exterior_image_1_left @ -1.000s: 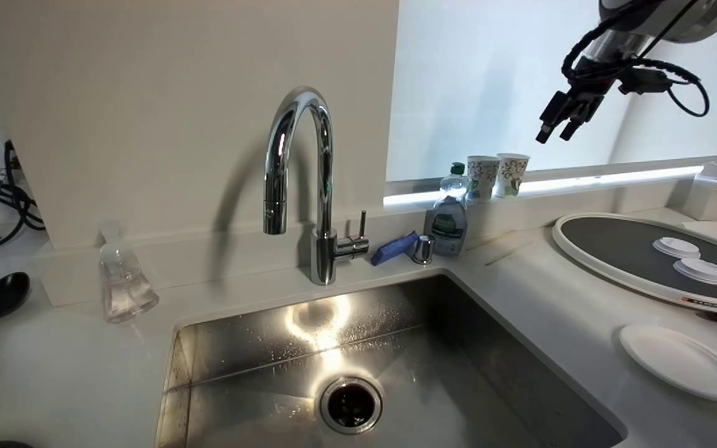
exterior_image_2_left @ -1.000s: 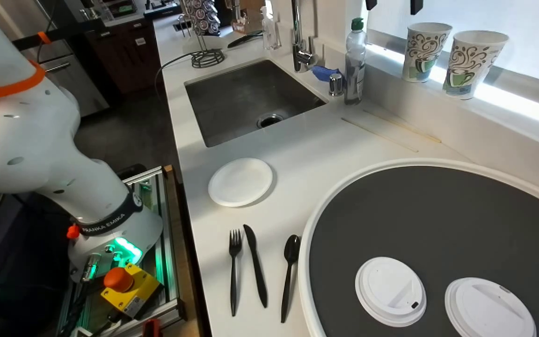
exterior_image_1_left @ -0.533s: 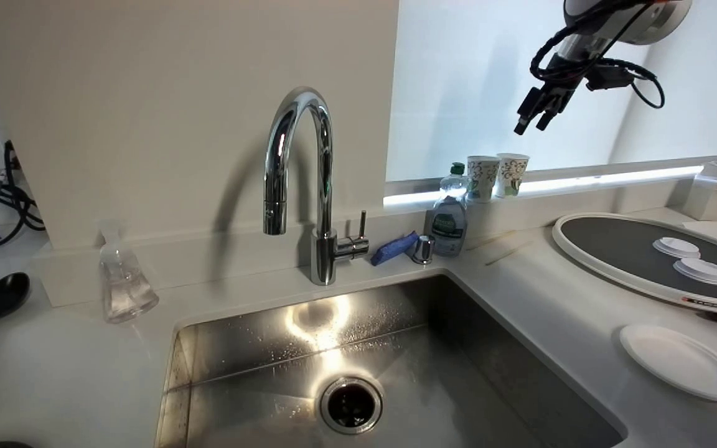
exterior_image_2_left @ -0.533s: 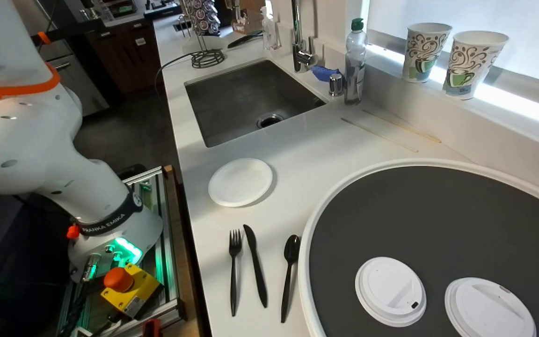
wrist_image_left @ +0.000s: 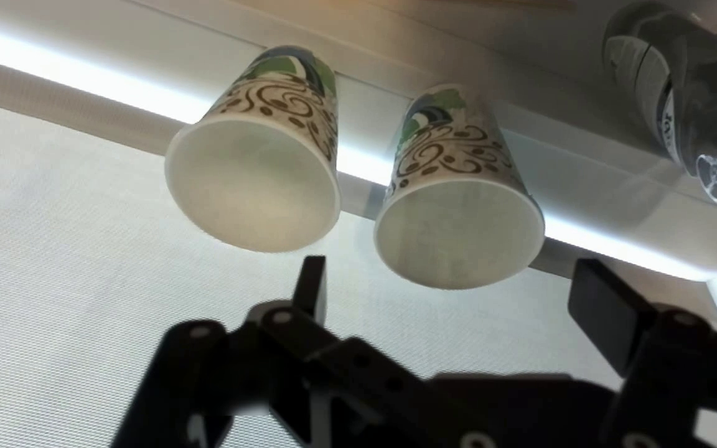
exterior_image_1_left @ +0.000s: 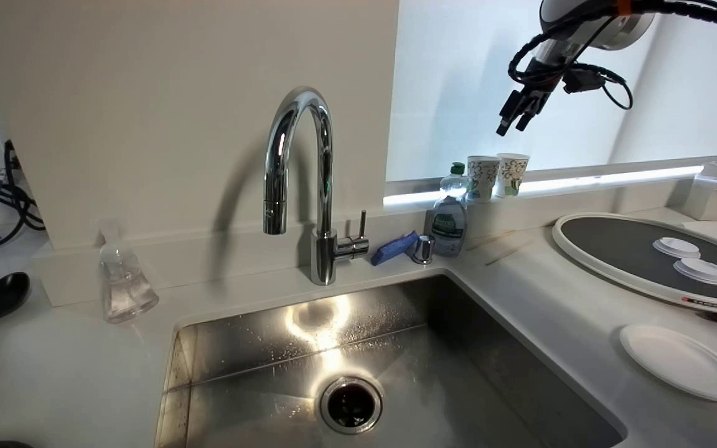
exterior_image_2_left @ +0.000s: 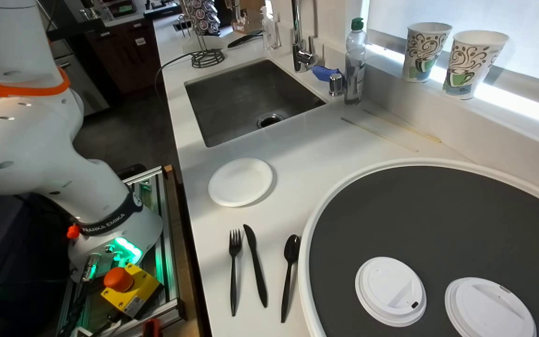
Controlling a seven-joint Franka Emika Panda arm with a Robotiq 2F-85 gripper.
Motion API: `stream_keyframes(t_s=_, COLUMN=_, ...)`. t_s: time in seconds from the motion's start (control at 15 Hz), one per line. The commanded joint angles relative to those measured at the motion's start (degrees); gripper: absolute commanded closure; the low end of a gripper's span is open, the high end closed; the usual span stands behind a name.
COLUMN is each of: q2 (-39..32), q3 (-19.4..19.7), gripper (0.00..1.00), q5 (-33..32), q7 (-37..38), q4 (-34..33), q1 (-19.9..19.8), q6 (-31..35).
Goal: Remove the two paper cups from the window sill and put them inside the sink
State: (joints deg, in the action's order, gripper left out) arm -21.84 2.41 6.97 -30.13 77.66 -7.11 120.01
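Observation:
Two patterned paper cups stand upright on the white window sill (exterior_image_1_left: 613, 180). The cup nearer the soap bottle (exterior_image_1_left: 482, 177) also shows in the other views (exterior_image_2_left: 426, 51) (wrist_image_left: 458, 230). The farther cup (exterior_image_1_left: 511, 174) stands close beside it, also seen as the larger cup (exterior_image_2_left: 473, 63) and the left cup in the wrist view (wrist_image_left: 253, 180). My gripper (exterior_image_1_left: 512, 127) is open and empty, above the cups. In the wrist view the open fingers (wrist_image_left: 450, 274) spread wider than the right cup's rim. The steel sink (exterior_image_1_left: 240, 386) holds no cup; its tap (exterior_image_1_left: 323, 186) stands behind it.
A green-capped soap bottle (exterior_image_1_left: 449, 218) stands right beside the nearer cup. A blue item (exterior_image_1_left: 394, 249) and chrome dispenser (exterior_image_1_left: 423, 250) are at the sink corner. A round dark board (exterior_image_2_left: 419, 210) with two lids, a white plate (exterior_image_2_left: 240, 182) and black cutlery (exterior_image_2_left: 255, 267) lie on the counter.
My gripper has moved left in an exterior view, from right of the cups to above them, staying at about the same height. The cups have not moved.

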Motion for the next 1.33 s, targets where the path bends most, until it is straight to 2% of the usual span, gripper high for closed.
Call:
stream_keyframes(t_s=0.0, q2=-0.52, q3=-1.33, gripper=0.0, q5=-0.57, q7=0.19, q4=-1.02, q1=-1.06, q6=-0.46)
stream_keyframes(t_s=0.33, q2=-0.98, q3=-1.45, gripper=0.0, q5=-0.57, q7=0.0, q4=-1.77, q1=-1.27, q6=-0.67)
stream_keyframes(t_s=1.2, q2=-0.74, q3=-0.45, gripper=0.0, q5=-7.51, q7=7.82, q4=-0.29, q1=0.21, q6=0.24)
stream_keyframes(t_s=1.27, q2=-1.03, q3=-0.94, gripper=0.0, q5=-6.55, q7=6.02, q4=-1.35, q1=-0.46, q6=-0.59)
